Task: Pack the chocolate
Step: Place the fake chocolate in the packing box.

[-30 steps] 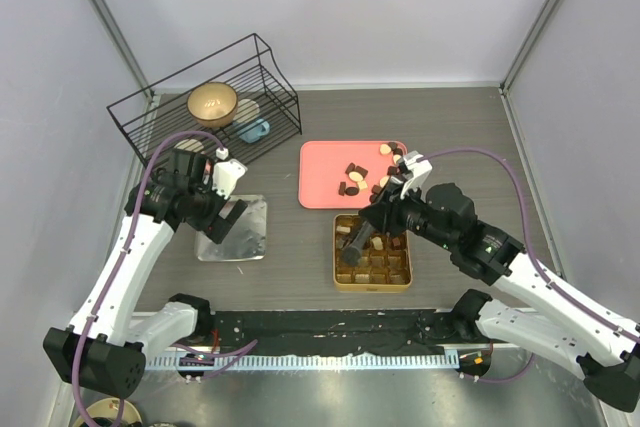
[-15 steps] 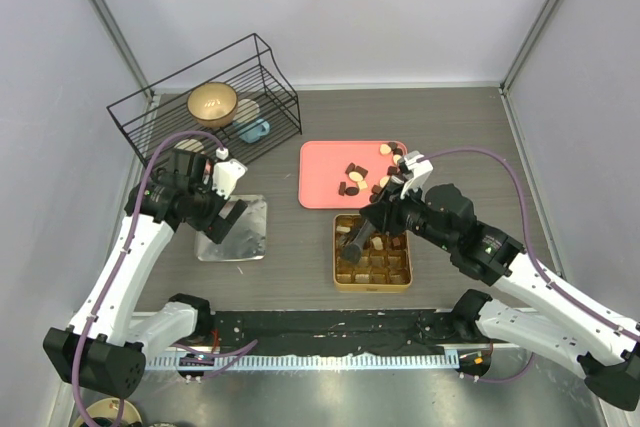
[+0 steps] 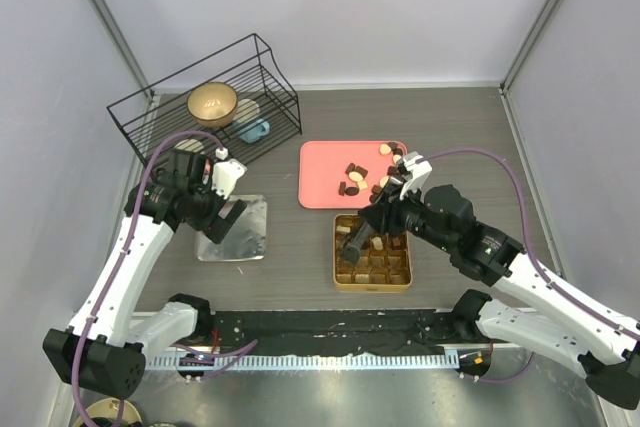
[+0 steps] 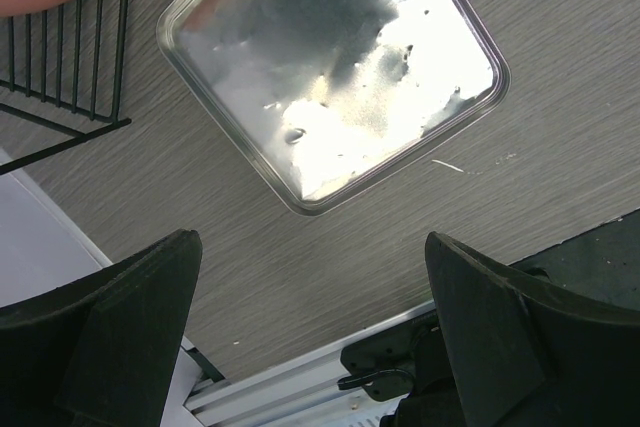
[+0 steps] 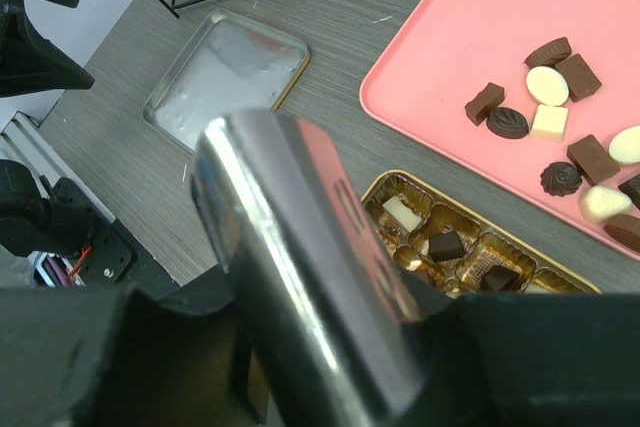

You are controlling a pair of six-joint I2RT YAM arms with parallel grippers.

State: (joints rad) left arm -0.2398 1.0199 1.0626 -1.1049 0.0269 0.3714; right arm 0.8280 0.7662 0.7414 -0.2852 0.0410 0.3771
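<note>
Left gripper (image 3: 228, 217) hangs over the silver lid (image 3: 252, 235) on the left, fingers spread wide, nothing between them. Right gripper (image 3: 357, 240) is high over the far-left corner of the gold tin (image 3: 372, 287); can't tell its finger state, as a shiny metal part (image 5: 300, 247) blocks the right wrist view. Chocolate (image 3: 352, 179): loose pieces on the right half of the pink tray (image 3: 322, 172), more already sitting in tin cells. Tin lies just near of the tray. Wire rack (image 3: 270, 77) with a bowl (image 3: 212, 102) at far left.
</note>
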